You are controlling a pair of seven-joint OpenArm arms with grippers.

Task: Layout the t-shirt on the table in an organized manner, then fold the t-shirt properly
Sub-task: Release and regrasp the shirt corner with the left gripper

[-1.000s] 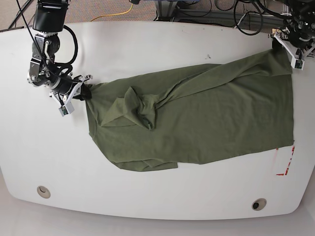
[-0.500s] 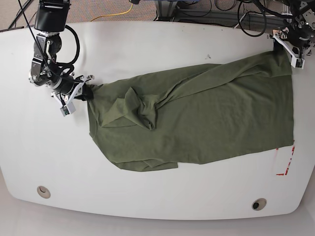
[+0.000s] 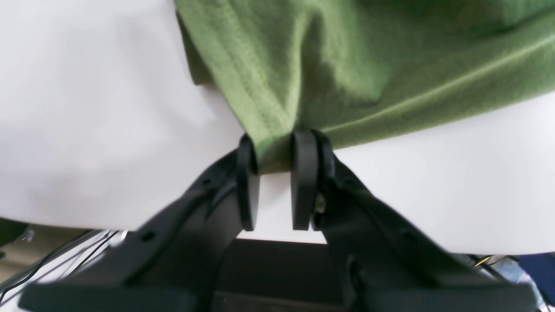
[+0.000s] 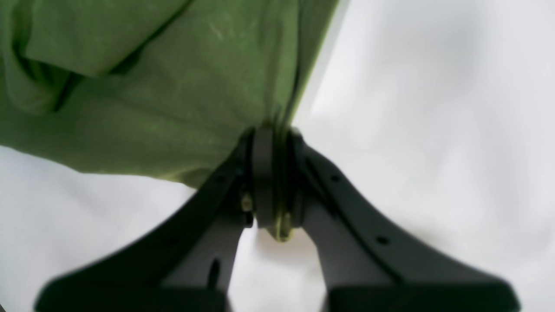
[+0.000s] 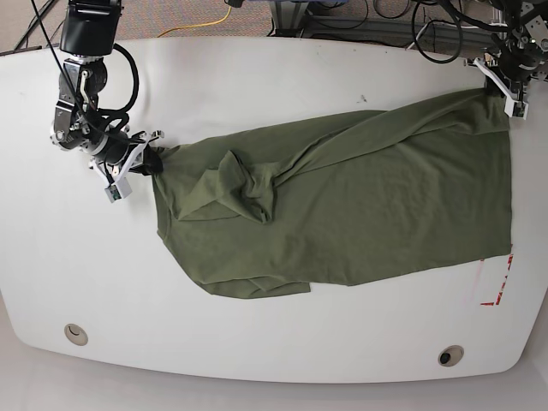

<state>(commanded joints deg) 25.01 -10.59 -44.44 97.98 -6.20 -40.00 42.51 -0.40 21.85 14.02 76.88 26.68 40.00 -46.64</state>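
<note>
The olive-green t-shirt lies spread across the white table, bunched and wrinkled around its left-middle. My left gripper is at the back right and is shut on the shirt's far right corner. In the left wrist view the stitched hem is pinched between its fingertips. My right gripper is at the left and is shut on the shirt's left end. In the right wrist view the cloth is clamped in its jaws.
Two round grommets sit near the table's front edge. Red tape marks show at the right beside the shirt's lower corner. Cables and frame parts lie behind the table's back edge.
My left gripper has moved slightly to the right with the shirt corner, drawing that edge tauter. My right gripper has shifted only slightly and still holds the left end.
</note>
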